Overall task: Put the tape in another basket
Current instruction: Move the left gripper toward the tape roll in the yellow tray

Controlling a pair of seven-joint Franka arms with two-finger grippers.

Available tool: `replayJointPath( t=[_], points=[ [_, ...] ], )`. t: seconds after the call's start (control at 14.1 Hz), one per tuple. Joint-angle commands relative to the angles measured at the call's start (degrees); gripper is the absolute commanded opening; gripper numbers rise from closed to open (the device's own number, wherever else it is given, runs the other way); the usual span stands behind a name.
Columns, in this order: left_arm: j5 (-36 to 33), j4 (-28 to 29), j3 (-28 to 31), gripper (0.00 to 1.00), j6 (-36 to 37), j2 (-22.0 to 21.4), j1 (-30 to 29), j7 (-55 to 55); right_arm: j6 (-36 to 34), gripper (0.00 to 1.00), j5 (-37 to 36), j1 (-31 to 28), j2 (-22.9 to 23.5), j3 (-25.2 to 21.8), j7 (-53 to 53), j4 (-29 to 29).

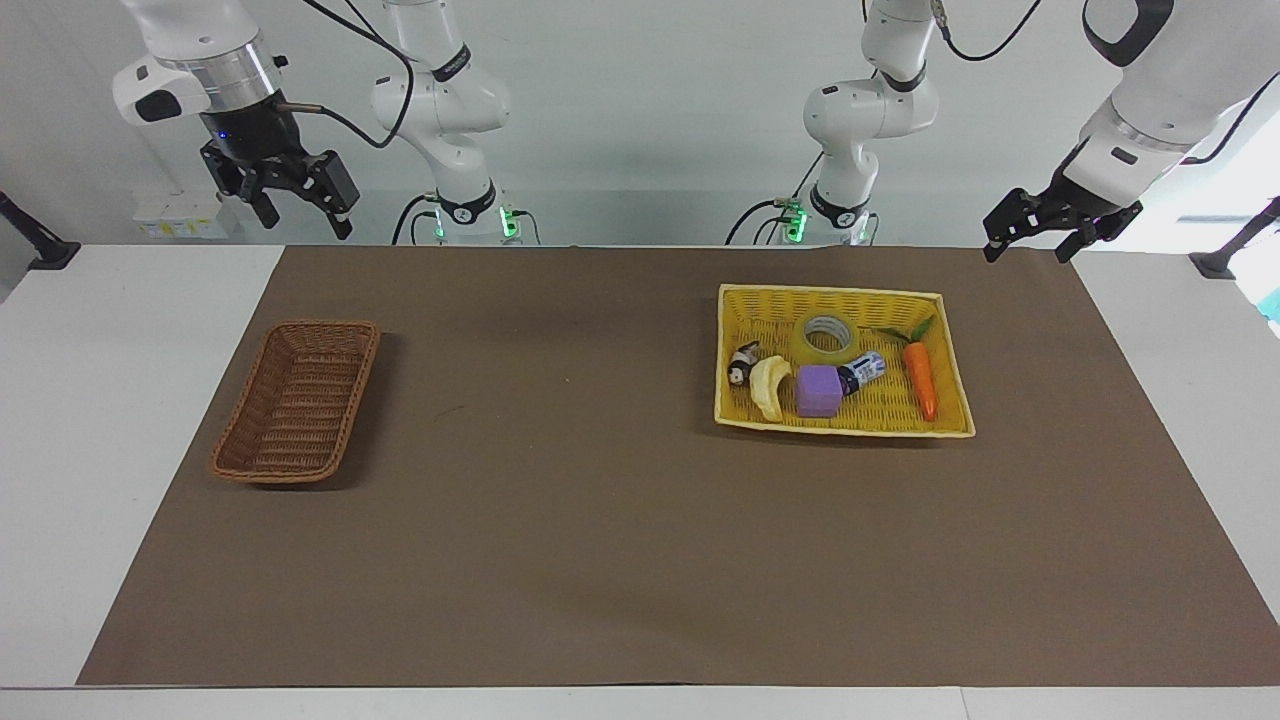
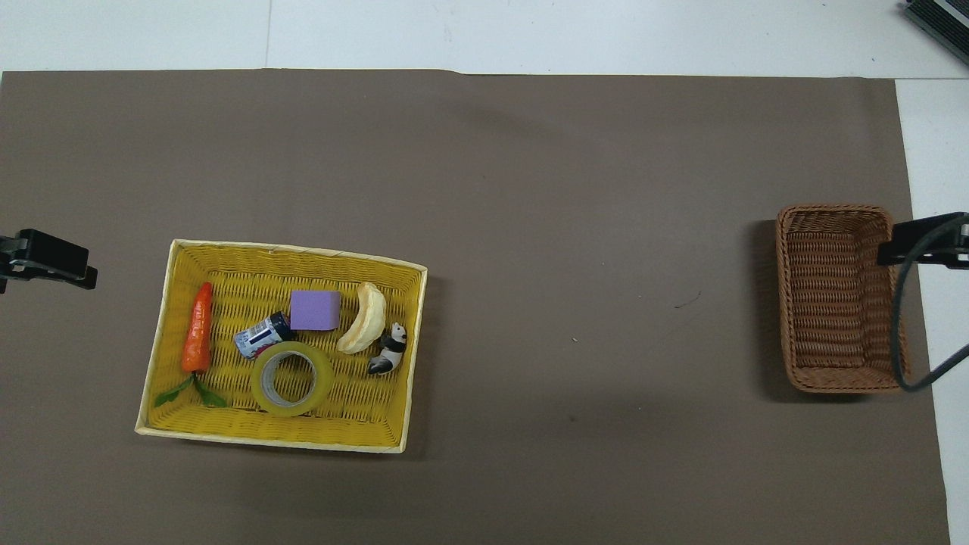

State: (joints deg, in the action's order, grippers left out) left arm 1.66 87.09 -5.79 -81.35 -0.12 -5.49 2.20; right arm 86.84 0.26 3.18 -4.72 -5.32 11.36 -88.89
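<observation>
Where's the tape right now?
The tape lies flat in the yellow basket toward the left arm's end of the table, at its robot-side wall, beside the small can and the carrot.

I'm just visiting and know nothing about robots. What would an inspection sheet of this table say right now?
Surface: white table under a brown paper mat.
Job's things: roll of translucent yellow packing tape lying flat in the bright yellow woven basket; dark brown wicker basket toward the right arm's end, holding nothing.
Clutter: in the yellow basket, orange toy carrot, purple block, pale banana, small panda figure, small printed can.
Grippers: left gripper and right gripper both raised, open, waiting.
Cables: black cables along the arms.
Surroundings: plain white wall.
</observation>
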Motion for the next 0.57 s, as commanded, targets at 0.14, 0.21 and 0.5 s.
replayJointPath(
  t=[0.14, 0.21, 0.5],
  points=[
    [-0.35, 1.23, 0.43, 1.00, -0.30, -1.46, 0.21, 0.79, 0.52, 1.00, 1.14, -0.01, -0.55, -0.22, 0.59, -0.49],
    [-0.35, 1.85, 0.34, 1.00, -0.57, -1.73, 0.21, 0.79, 0.52, 1.00, 1.14, -0.01, -0.55, -0.22, 0.59, -0.49],
    [-0.35, 6.06, 0.34, 1.00, -2.67, -4.44, 0.48, 0.53, 0.52, 1.00, 1.14, -0.01, -0.55, -0.22, 0.59, -0.49]
  ],
)
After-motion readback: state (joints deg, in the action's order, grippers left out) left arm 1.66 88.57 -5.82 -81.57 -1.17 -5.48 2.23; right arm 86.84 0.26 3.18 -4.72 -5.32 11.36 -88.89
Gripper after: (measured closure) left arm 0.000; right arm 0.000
